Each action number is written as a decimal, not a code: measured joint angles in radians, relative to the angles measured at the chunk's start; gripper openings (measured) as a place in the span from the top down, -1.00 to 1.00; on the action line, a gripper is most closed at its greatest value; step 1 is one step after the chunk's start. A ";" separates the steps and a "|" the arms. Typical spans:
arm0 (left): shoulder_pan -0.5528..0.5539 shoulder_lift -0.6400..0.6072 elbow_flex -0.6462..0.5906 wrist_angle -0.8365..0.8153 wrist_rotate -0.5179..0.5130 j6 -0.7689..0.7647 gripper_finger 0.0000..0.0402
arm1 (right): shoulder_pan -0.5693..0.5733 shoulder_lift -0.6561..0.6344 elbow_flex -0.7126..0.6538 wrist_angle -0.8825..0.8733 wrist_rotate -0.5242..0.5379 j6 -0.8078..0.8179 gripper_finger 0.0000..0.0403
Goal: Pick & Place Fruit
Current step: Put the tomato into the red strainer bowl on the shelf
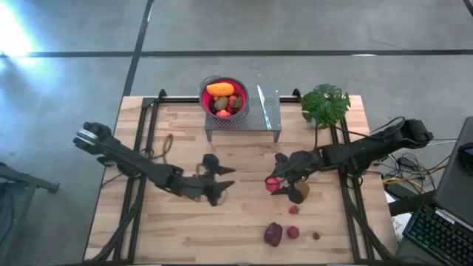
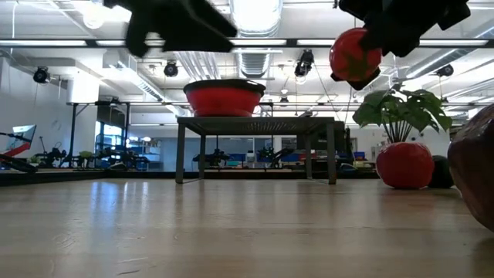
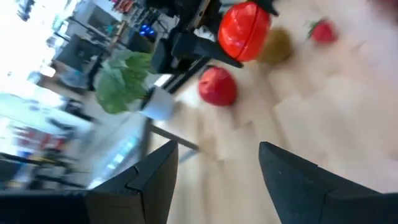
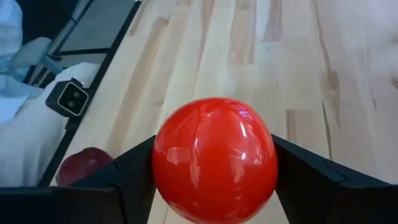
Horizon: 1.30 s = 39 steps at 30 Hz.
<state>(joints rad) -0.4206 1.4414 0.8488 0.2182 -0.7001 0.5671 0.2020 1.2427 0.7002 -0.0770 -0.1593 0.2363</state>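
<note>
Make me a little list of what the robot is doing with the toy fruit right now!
right gripper: fingers closed on a red tomato, lifted off the table
left gripper: fingers apart, holding nothing, near the table's middle
bowl: on a small metal stand, already holding an orange fruit and others
fruit on the table: dark maroon fruit, small red berry
plant: back right corner

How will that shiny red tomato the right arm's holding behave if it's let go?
The red tomato is round, so it would probably roll. Its glossy skin looks slippery between the right gripper jaws. It seems rigid, showing no dent.
</note>
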 joint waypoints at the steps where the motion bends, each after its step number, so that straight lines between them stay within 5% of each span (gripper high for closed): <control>1: 0.000 0.033 0.038 -0.012 -0.022 0.039 -0.14 | 0.000 0.000 0.000 0.001 0.000 0.000 -0.27; 8: 0.005 0.237 0.270 -0.059 -0.064 0.261 -0.14 | 0.000 0.002 0.000 -0.026 -0.001 -0.004 -0.31; 17: 0.028 0.390 0.451 -0.125 -0.128 0.296 -0.14 | 0.000 -0.008 0.000 -0.011 -0.001 -0.034 -0.27; 29: 0.066 0.420 0.478 -0.123 -0.013 0.165 -0.23 | -0.006 -0.013 0.000 -0.015 0.001 -0.060 -0.38; 39: 0.072 0.425 0.475 -0.152 -0.006 0.232 -0.49 | -0.040 -0.012 0.011 -0.039 0.001 -0.057 -0.07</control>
<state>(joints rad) -0.3488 1.8667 1.3238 0.0659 -0.7060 0.7992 0.1623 1.2304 0.7109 -0.1161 -0.1583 0.1795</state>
